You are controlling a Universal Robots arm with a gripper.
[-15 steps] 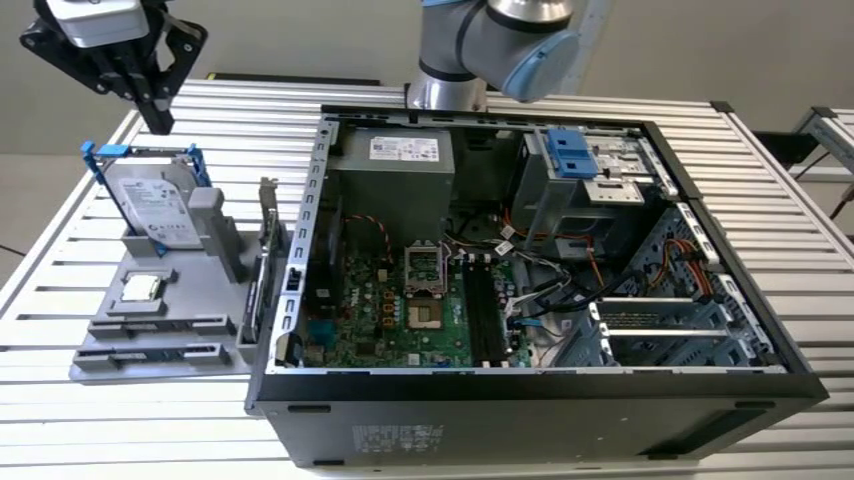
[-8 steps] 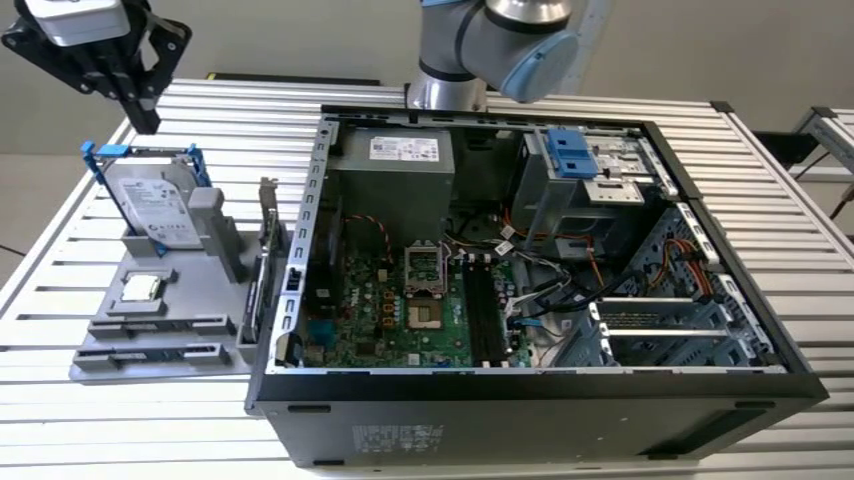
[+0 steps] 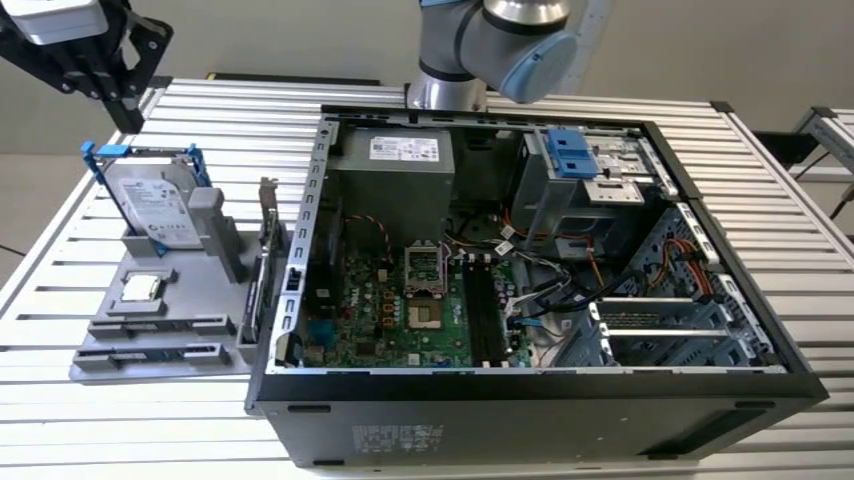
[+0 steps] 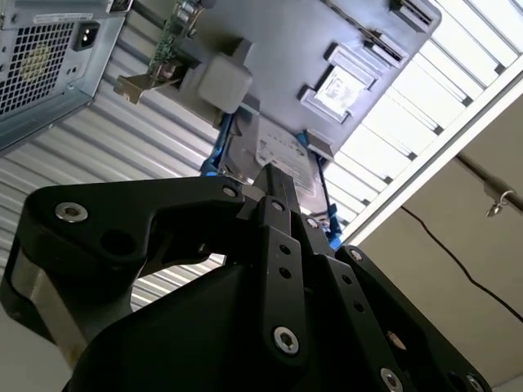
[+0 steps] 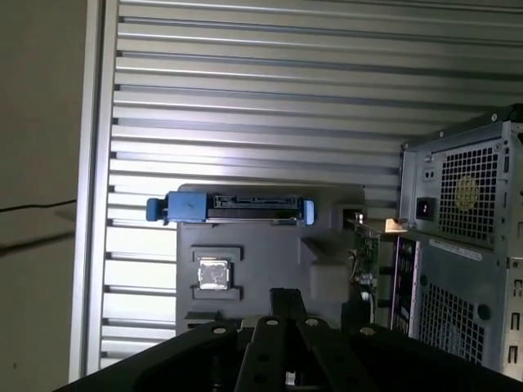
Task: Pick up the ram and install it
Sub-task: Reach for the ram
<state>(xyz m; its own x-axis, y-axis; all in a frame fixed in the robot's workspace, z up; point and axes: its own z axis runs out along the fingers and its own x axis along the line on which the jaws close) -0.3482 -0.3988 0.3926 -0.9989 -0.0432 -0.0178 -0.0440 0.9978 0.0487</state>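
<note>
My black gripper (image 3: 130, 118) hangs high over the table's far corner on the exterior view's left, above and behind the grey parts holder (image 3: 100, 340). Its fingers (image 4: 272, 175) are pressed together with nothing between them, as both wrist views show (image 5: 287, 296). Thin dark strips sit in the holder's two long front slots (image 3: 150, 352). I cannot tell whether either strip is the ram. The open computer case (image 3: 534, 400) lies on the exterior view's right. Its black memory slots (image 3: 483, 315) run beside the processor socket (image 3: 423, 265).
The holder also carries a silver hard drive in a blue frame (image 3: 154, 205), a small square chip (image 3: 143, 288) and an upright card with a metal bracket (image 3: 271, 250). The robot's base (image 3: 447, 60) stands behind the case. The slatted metal table (image 3: 80, 420) ends close to the holder.
</note>
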